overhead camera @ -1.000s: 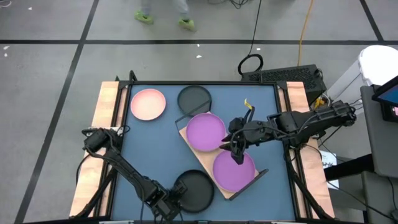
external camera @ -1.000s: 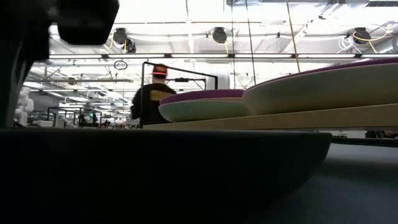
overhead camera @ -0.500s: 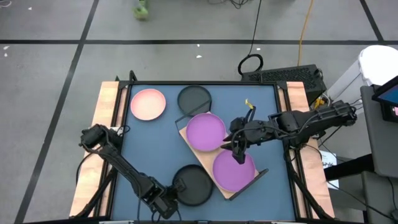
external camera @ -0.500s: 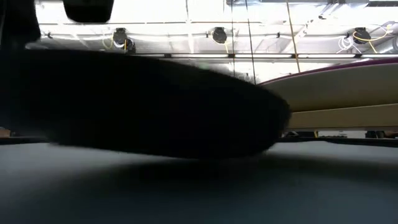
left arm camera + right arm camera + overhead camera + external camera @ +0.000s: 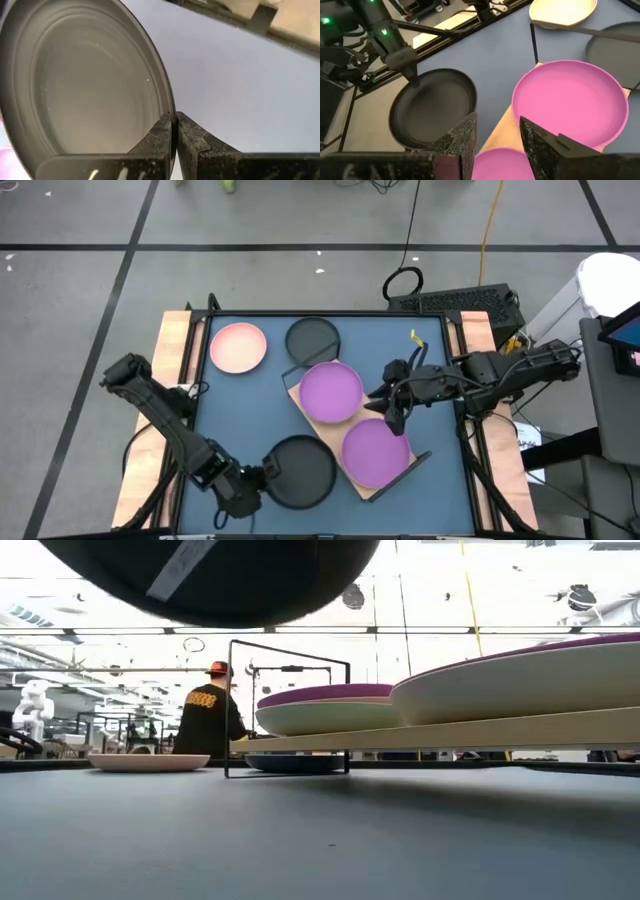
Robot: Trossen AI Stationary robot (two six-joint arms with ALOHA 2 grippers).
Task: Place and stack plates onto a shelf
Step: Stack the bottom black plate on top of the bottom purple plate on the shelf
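High view: left tool (image 5: 258, 480) now clamped on rim of black plate (image 5: 297, 471), plate lifted off desk (image 5: 240, 405) since a second ago, shifted slightly left and back. Low view confirms plate airborne. Right tool (image 5: 394, 416) hovers over two purple plates (image 5: 332, 391) on shelf, fingers apart, empty. Judgement: carry to shelf begins; stacking next.

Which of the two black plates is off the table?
The near black plate, pinched at its rim by the left gripper and lifted clear. The far black plate lies flat beside the pink plate.
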